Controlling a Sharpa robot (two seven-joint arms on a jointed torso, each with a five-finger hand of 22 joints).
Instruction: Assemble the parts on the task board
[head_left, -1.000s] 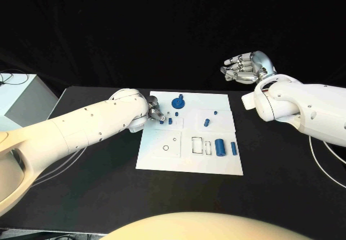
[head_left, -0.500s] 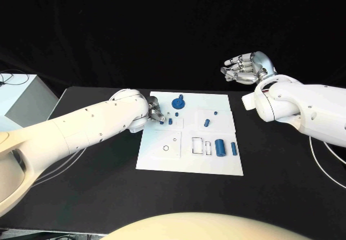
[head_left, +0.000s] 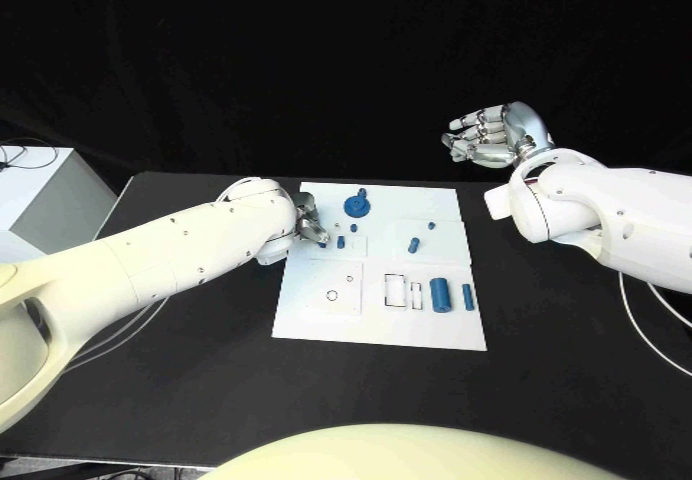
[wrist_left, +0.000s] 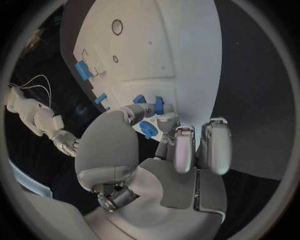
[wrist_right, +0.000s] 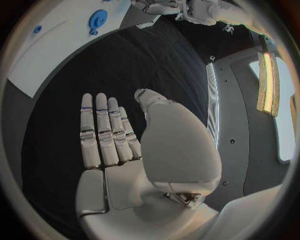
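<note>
The white task board (head_left: 378, 310) lies mid-table, also seen in the left wrist view (wrist_left: 181, 45). My left hand (head_left: 309, 228) rests over the board's left edge near two small blue pegs (head_left: 342, 241). In the left wrist view this hand (wrist_left: 164, 131) pinches a small blue part (wrist_left: 148, 129) between thumb and finger. A blue disc part (head_left: 358, 208) sits at the board's far side, and a thick blue cylinder (head_left: 440, 295) with a slim one (head_left: 467, 296) lies to the right. My right hand (head_left: 490, 135) hangs high beyond the board's right corner, holding nothing, its fingers (wrist_right: 103, 130) partly bent.
A pale box (head_left: 32, 195) stands off the table's left end with thin cables beside it. Black table surface (head_left: 577, 330) stretches right of the board and in front of it. A small black ring (head_left: 333, 295) marks the board's near left panel.
</note>
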